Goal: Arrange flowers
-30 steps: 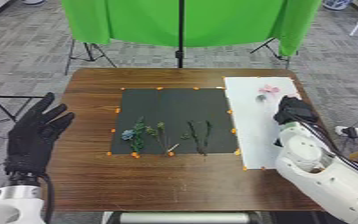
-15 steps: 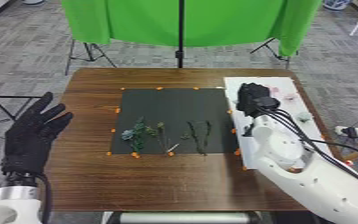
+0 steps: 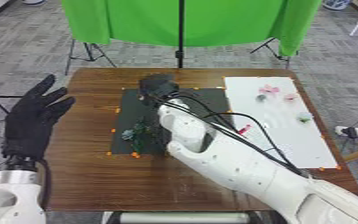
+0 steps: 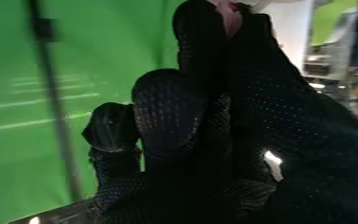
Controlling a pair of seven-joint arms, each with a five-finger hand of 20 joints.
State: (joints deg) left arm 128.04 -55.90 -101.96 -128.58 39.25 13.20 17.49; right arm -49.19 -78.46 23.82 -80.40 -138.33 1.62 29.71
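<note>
the right hand (image 3: 159, 86) has swung over the mat (image 3: 129, 106), pinching a pink bloom (image 4: 231, 18), seemingly for placing, which next wants lowering and release.

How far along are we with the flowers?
The blue flower and greenery look placed on the dark mat. The right robot hand, over its far edge, pinches something pink, probably the next piece. Pink flowers, a red piece and a pale bloom lie on the white sheet, seemingly left to place.
</note>
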